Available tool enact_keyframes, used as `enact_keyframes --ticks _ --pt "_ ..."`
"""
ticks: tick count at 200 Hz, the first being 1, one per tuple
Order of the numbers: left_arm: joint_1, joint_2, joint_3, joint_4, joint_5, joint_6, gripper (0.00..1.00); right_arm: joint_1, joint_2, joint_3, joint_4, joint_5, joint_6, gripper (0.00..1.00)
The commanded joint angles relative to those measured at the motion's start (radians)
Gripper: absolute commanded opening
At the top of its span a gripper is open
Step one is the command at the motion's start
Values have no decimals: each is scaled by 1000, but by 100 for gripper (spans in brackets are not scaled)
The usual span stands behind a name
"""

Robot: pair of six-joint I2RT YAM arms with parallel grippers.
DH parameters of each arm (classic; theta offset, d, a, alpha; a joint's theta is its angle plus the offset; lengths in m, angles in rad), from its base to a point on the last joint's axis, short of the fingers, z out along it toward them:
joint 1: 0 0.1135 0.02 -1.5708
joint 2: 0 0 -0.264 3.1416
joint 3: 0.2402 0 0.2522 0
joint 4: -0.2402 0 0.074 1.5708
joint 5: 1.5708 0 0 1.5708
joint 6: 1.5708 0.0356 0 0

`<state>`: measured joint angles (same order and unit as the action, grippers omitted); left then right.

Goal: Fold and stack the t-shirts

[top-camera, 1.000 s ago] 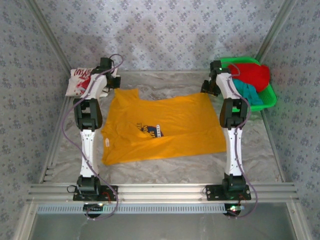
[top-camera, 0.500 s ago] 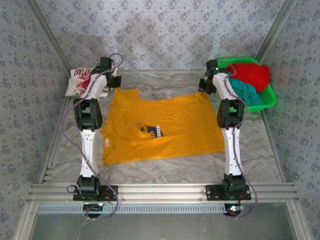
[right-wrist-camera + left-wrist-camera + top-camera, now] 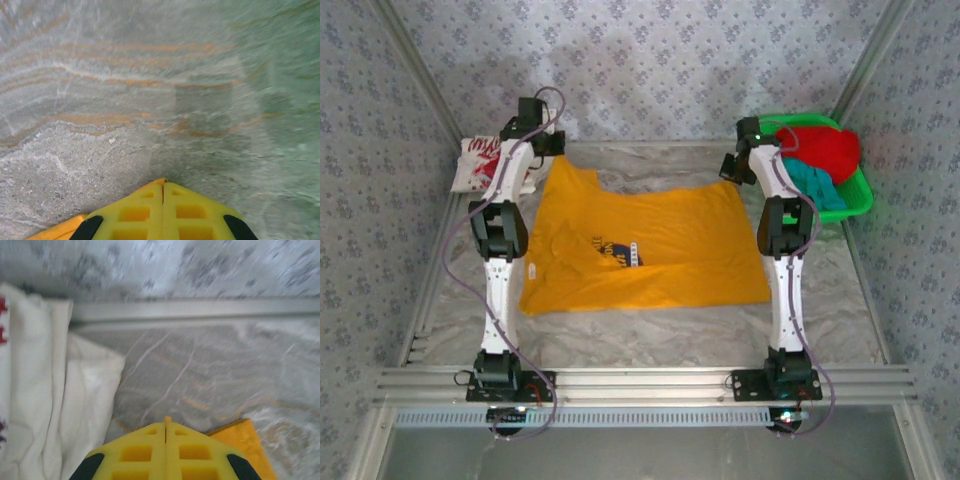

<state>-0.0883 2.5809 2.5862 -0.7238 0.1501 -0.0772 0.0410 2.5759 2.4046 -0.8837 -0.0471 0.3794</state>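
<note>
Pinching what, that left gripper (image 3: 544,148)? (Mia)

Its jaws are pressed together on the far left corner of the yellow-orange t-shirt (image 3: 660,240), and the cloth peaks up toward them. I'd say that corner is gripped so the far edge can be carried over for a fold. (Jon)

And the right gripper (image 3: 732,170)? (Mia)

It sits at the far right corner with its jaws pressed together too. Orange cloth shows beside it in its wrist view, but I can't tell if any is caught. (Jon)

Where's the rest? (Mia)

The shirt lies spread across the middle of the marble table (image 3: 650,330). A folded white t-shirt (image 3: 480,162) sits at the far left, probably to start the stack. The red t-shirt (image 3: 825,148) and the teal t-shirt (image 3: 815,185) wait in the green basket (image 3: 860,197) at the far right. (Jon)
</note>
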Motion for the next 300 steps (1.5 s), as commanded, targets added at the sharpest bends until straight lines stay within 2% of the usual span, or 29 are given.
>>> enact_keyframes --ticks 1,48,87,113,130,159,172,199,224,266,300 --pt "-22 53 95 15 48 -24 0 -22 -123 -58 102 27 64 0" --pt "-41 73 147 148 108 -55 0 -50 -135 -52 184 -30 101 0" --pt "-22 43 180 91 107 -5 0 -65 -145 -66 196 -59 78 0" --pt "-11 -9 145 14 129 41 0 -79 -225 -232 277 -61 100 0" --pt "-11 -92 4 38 132 62 0 -91 -281 -350 376 -37 123 0" --pt "-10 -347 -472 354 108 65 0 -113 -299 -391 394 -50 125 0" --pt "-10 -427 -607 426 73 77 0 -118 -298 -389 400 -58 111 0" --pt "-11 -538 -768 481 39 125 0 -117 -322 -393 433 -97 69 0" --pt "-12 -611 -836 477 15 162 0 -116 -372 -432 460 -117 57 0" --pt "-24 -774 -1061 540 -82 167 0 -113 -499 -640 525 -94 62 0" --pt "-28 -842 -1222 597 -118 140 0 -116 -526 -739 537 -99 74 0"
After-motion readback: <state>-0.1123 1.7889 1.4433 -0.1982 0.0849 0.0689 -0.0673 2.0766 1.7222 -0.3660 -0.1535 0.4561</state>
